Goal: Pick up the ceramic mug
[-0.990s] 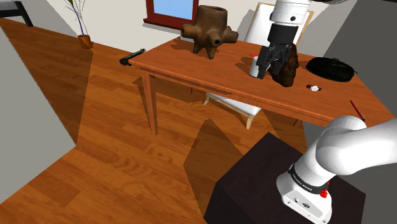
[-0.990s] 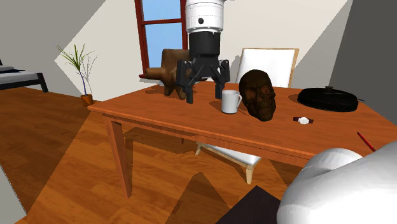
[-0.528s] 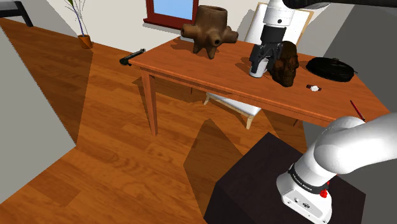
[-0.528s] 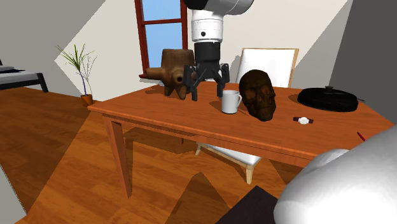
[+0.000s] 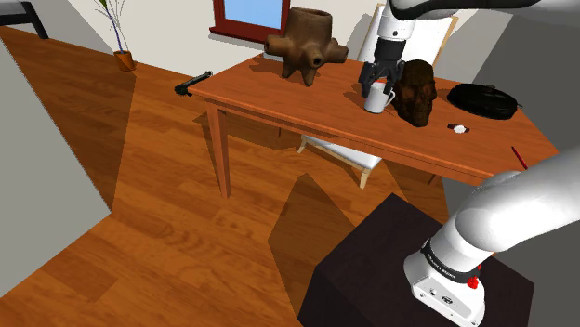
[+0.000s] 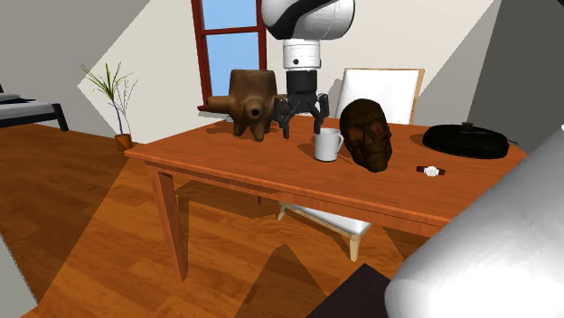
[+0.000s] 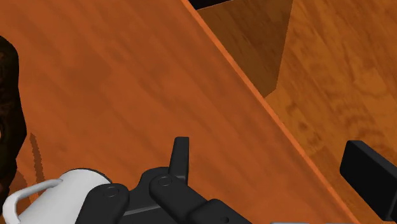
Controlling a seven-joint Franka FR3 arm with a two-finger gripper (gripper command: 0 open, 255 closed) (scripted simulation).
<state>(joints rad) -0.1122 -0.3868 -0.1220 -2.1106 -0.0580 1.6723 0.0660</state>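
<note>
Arm: from my remote station I see the white arm point(image 6: 307, 18) reaching over the wooden table point(image 5: 279, 98), its wrist pointing straight down above the tabletop.
Pincer: the black gripper point(image 6: 301, 124) hangs low over the surface, its fingers spread wide and clasping nothing.
Mug: the white mug point(image 6: 327, 144) stands upright on the table, just beside a dark brown skull point(image 6: 367, 133).
Mug against pincer: in the wrist view it lies outside the nearer finger point(image 7: 181, 153), not between the two; I cannot tell whether they touch.
</note>
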